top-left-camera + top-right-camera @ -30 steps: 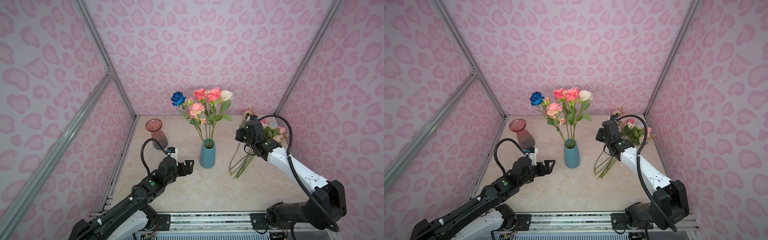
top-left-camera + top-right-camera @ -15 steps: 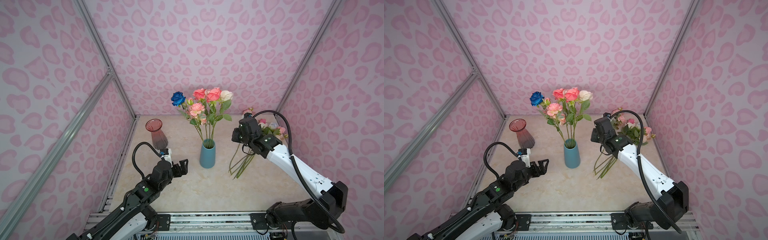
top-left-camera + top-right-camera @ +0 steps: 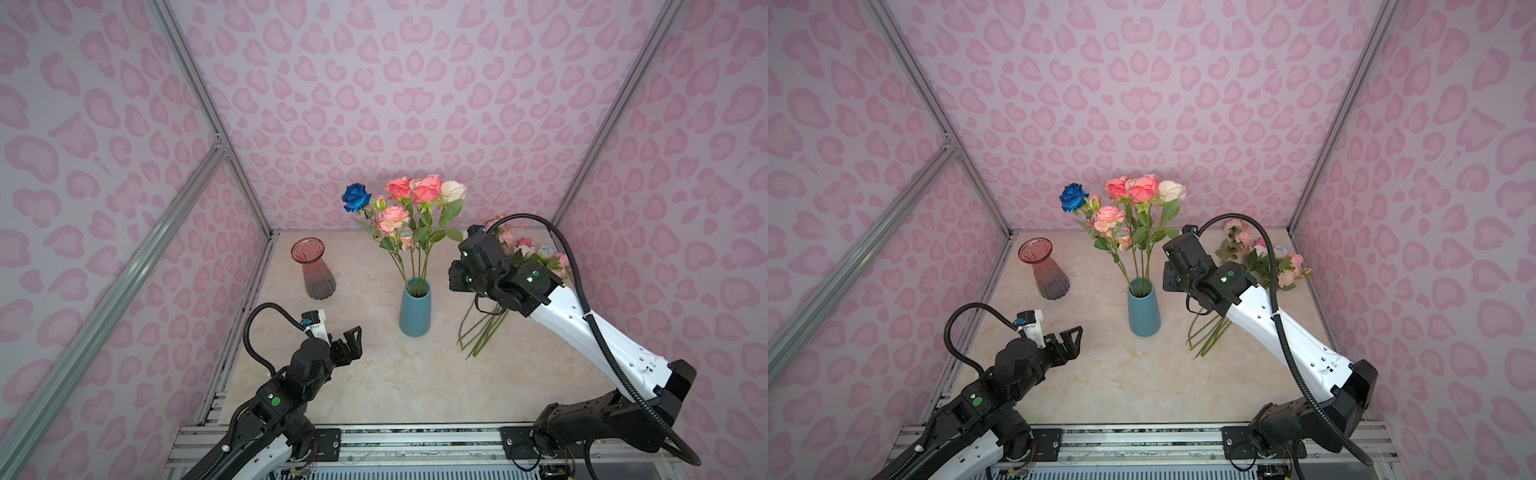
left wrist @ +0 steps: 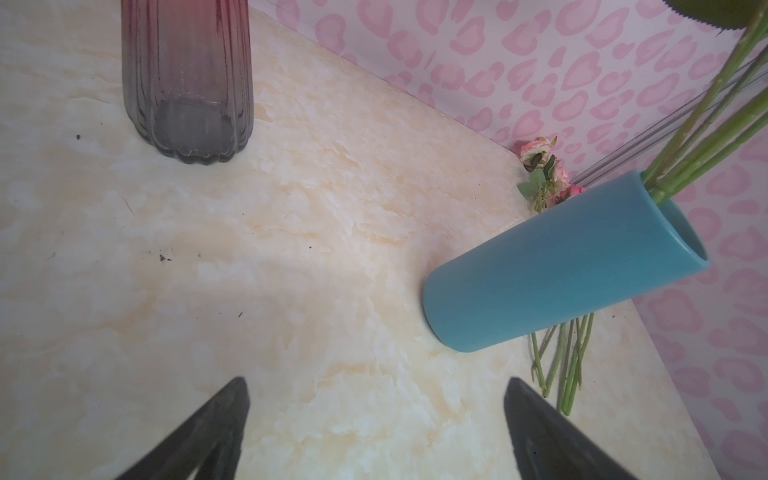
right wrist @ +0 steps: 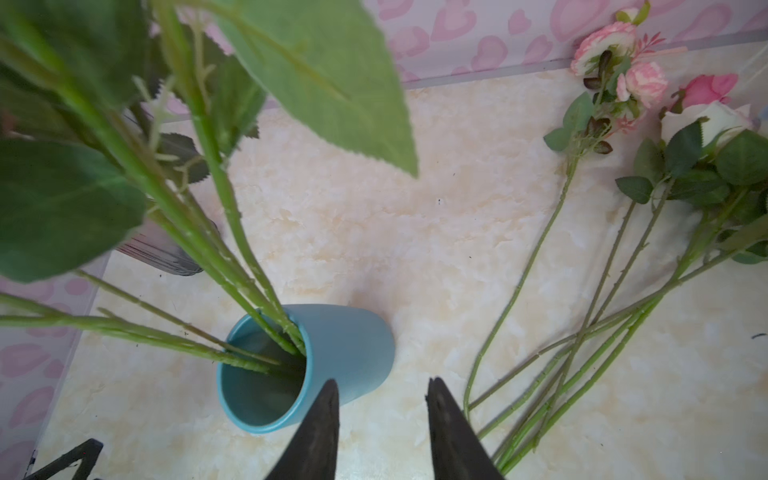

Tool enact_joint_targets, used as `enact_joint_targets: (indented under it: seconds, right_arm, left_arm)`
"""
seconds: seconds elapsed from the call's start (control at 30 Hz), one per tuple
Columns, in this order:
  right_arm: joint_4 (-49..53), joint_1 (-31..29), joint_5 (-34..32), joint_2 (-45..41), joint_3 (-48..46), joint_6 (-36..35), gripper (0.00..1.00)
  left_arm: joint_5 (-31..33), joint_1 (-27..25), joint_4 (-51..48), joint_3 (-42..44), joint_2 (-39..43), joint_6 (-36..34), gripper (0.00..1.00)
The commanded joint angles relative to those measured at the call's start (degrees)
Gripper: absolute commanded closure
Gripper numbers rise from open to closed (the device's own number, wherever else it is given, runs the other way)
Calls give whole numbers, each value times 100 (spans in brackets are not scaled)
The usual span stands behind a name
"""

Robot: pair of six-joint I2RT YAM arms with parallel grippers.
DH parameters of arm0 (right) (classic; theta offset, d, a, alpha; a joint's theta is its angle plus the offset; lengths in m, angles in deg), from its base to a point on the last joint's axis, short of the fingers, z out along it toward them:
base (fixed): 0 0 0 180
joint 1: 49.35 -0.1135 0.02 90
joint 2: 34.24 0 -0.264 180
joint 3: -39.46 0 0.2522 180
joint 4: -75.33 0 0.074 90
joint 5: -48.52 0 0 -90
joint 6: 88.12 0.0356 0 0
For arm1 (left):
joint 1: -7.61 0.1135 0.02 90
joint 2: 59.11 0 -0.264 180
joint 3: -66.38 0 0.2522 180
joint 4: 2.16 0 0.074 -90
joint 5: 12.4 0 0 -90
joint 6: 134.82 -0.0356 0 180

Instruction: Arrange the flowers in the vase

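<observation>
Half-ish the flowers [image 3: 426, 192] were in the blue vase [image 3: 414, 311]; a bunch [image 5: 681, 149] lay by the bench's [image 3: 374, 386] right edge. The left end effector [image 4: 376, 380] and right end effector [image 5: 381, 386] gaped empty.

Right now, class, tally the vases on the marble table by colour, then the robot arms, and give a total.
Teal ceramic vase holding flowers: 1
Red ribbed glass vase, empty: 1
Black-and-white robot arms, left and right: 2
Total: 4
</observation>
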State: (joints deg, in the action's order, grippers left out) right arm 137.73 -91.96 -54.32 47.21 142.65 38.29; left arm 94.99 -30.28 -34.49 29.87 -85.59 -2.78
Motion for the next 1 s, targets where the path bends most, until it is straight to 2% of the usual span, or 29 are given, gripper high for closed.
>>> enact_joint_targets:
  seconds: [0.0, 0.37, 0.63, 0.97]
  right_arm:
    - [408, -233, -49, 99, 224, 127, 60]
    - [451, -425, 638, 772, 529, 335, 55]
    - [621, -356, 804, 1248, 597, 299, 54]
    - [463, 20, 1145, 1596, 627, 196, 60]
  left_arm:
    - [183, 6, -180, 30, 169, 112, 3]
    - [362, 3, -484, 125, 752, 194, 4]
    - [371, 1, -624, 171, 948, 286, 3]
    - [397, 1, -574, 68, 823, 161, 3]
